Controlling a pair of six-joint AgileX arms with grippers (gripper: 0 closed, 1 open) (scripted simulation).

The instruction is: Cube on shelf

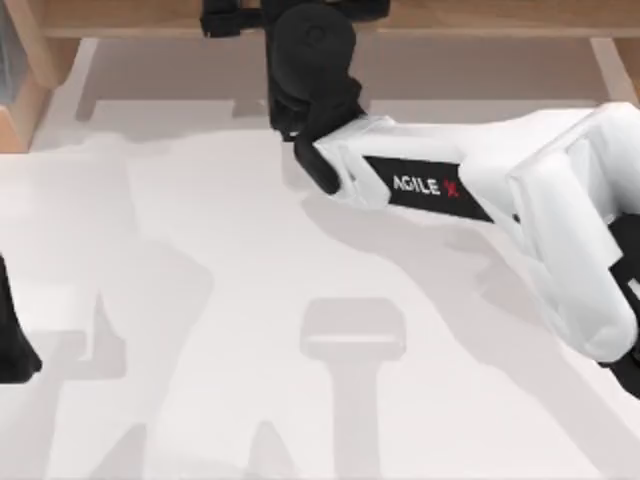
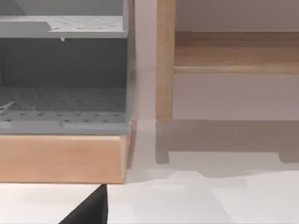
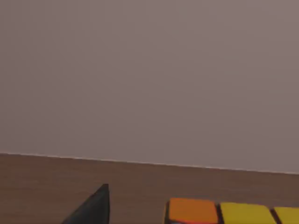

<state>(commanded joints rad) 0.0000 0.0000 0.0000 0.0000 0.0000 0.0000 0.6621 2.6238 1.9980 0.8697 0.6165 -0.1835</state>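
At the tabletop's far edge, our right gripper (image 1: 235,15) over the shelf (image 1: 480,15) beside the cube (image 3: 233,212), finger state unclear; left arm parked.

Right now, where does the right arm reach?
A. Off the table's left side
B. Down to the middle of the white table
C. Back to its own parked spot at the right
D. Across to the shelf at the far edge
D: in the top view the right arm stretches to the shelf, and its wrist view shows the cube over brown board.
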